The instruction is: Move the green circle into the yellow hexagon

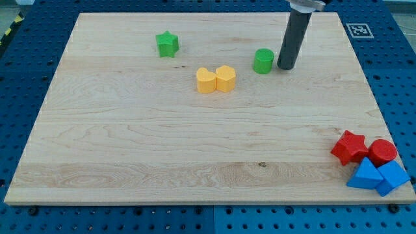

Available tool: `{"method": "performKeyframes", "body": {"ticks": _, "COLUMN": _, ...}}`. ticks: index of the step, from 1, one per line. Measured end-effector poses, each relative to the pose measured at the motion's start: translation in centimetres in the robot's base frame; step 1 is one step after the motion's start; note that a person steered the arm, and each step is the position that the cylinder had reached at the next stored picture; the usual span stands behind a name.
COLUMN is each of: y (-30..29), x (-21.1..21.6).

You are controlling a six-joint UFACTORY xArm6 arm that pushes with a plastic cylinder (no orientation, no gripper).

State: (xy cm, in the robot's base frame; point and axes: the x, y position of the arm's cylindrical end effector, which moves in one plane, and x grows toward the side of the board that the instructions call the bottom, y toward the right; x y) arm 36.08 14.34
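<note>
We've got the wooden board [130, 143] filling most of the frame. Our rod has no jaws to open or close; my tip [286, 67] sits upper right, just right of the green circle [263, 61]. The yellow hexagon [225, 78] (touching a yellow heart [206, 80]) is left of it, slightly lower.
</note>
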Motion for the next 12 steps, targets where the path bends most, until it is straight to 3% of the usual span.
{"method": "performKeyframes", "body": {"ticks": 2, "y": -3.8, "x": -0.2}}
{"method": "performKeyframes", "body": {"ticks": 9, "y": -7.1, "x": -4.8}}
{"method": "performKeyframes", "body": {"ticks": 12, "y": -8.1, "x": -2.0}}
